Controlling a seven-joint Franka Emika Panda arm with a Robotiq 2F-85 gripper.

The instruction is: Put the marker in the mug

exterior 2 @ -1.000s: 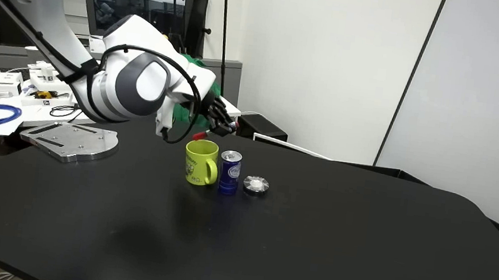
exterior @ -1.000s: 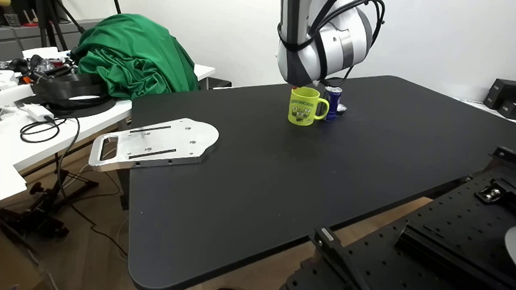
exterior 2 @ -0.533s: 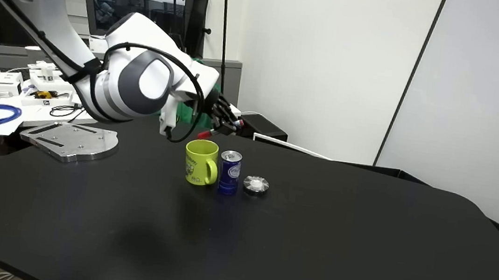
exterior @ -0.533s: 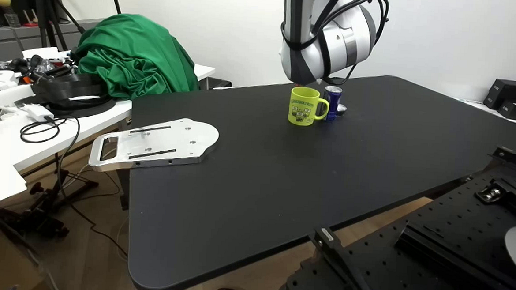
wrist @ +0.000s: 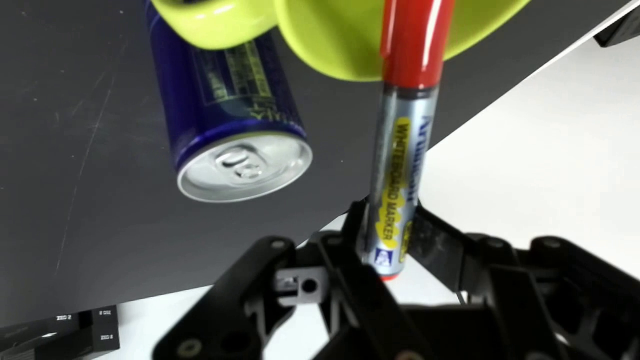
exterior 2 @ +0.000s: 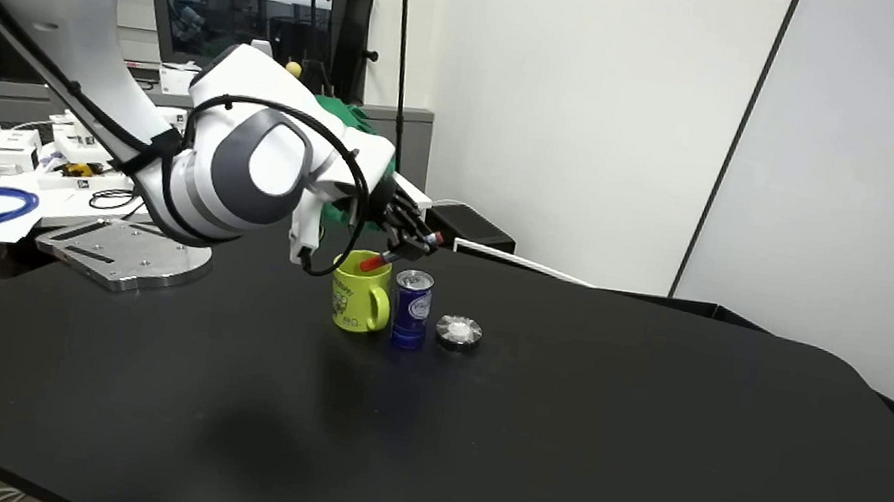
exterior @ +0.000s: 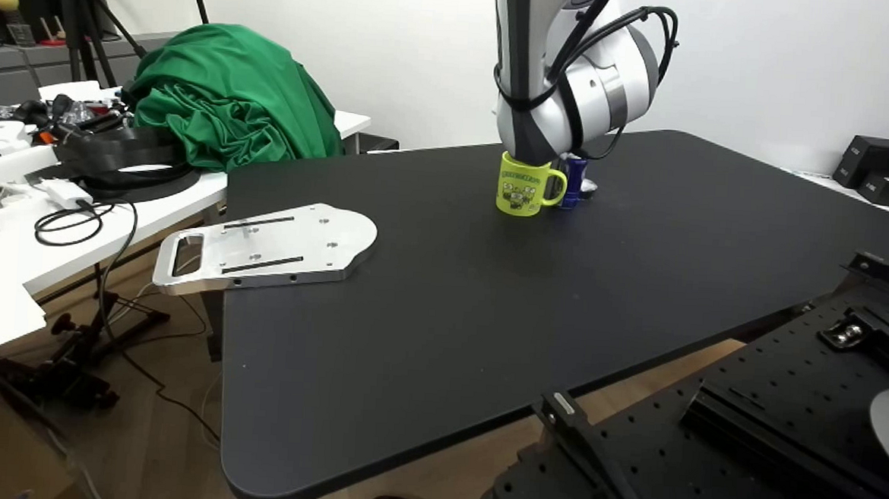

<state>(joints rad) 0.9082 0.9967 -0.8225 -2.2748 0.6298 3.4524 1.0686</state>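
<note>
The gripper point(wrist: 390, 232) pinches the marker point(wrist: 402, 165) between its two fingers near the red tail end; in the wrist view the silver barrel, with a yellow patch lettered "WHITEBOARD MARKER", runs up to a red cap pointing toward 12 o'clock, across the mouth of the mug point(exterior 2: 357, 300). In an exterior view the marker is tilted, its cap end lower and aimed at 8 o'clock, and the cap sits at the mug's opening; whether the tip is below the rim I cannot tell. The yellow-green mug stands upright on the black table point(exterior 2: 561, 432), handle toward 4 o'clock there. At 3 o'clock from it, just beside it, a blue can point(exterior 2: 411, 314) stands upright, and a round black and silver piece point(exterior 2: 459, 332) lies a little farther out that way. The white and grey arm point(exterior 2: 256, 149) reaches in from 10 o'clock, while a metal plate point(exterior 2: 122, 254) lies at 9 o'clock, well apart from the mug. In an exterior view where the arm hides gripper and marker, green cloth point(exterior: 232, 94) is heaped between 9 and 10 o'clock from the mug.
</note>
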